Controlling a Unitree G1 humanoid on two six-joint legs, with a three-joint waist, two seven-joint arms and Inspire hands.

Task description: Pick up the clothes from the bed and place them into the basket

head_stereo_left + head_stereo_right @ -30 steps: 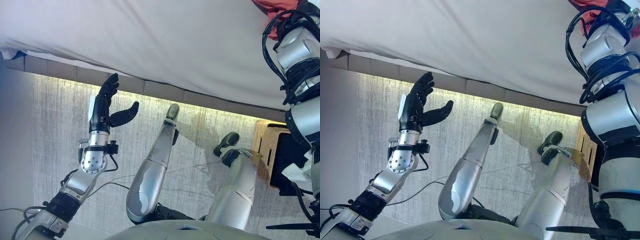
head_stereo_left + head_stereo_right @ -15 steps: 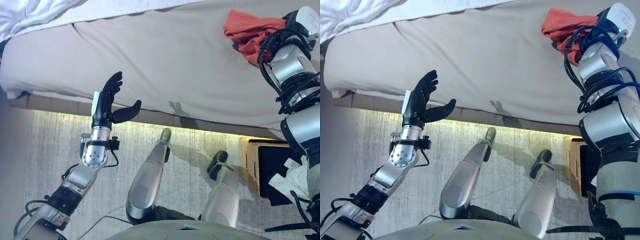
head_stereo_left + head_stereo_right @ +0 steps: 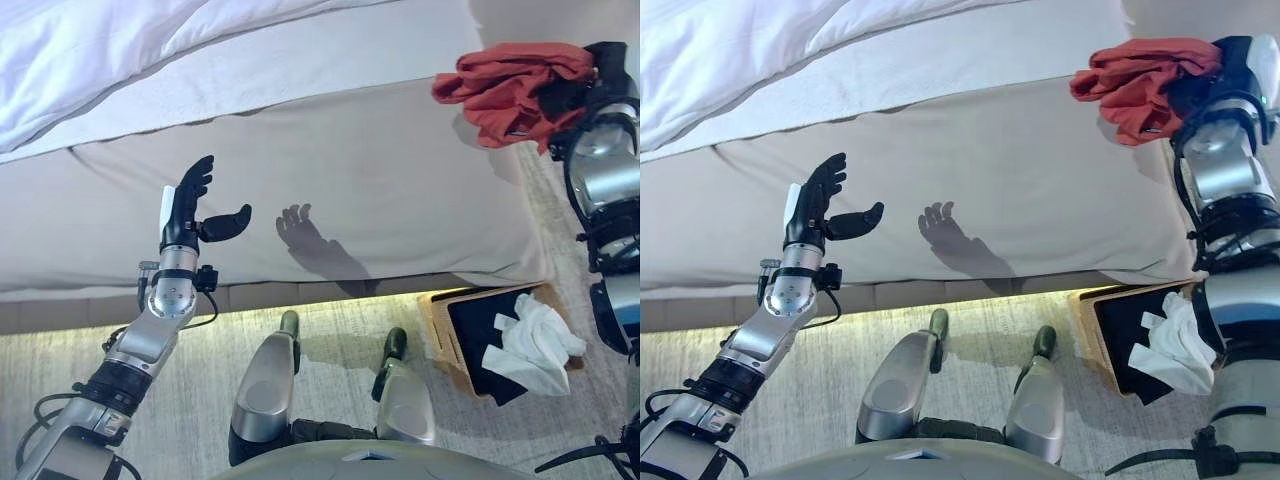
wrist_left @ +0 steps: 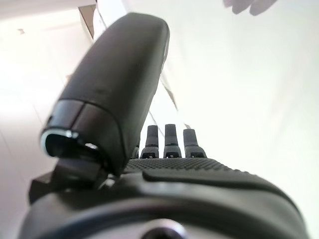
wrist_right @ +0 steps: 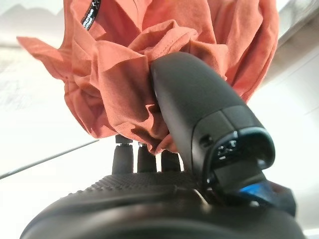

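Beige bed (image 3: 330,170) with white duvet (image 3: 90,50); wicker basket (image 3: 437,318) on the floor by its corner, white cloth (image 3: 530,345) inside. Right hand (image 5: 199,114) pinches bunched orange shirt (image 3: 510,85) above the bed corner. Left hand (image 3: 190,205) spread, empty, before the bed side.

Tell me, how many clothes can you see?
3: a red garment bunched in the right hand above the bed, and a white and a black cloth in the basket. More may be hidden.
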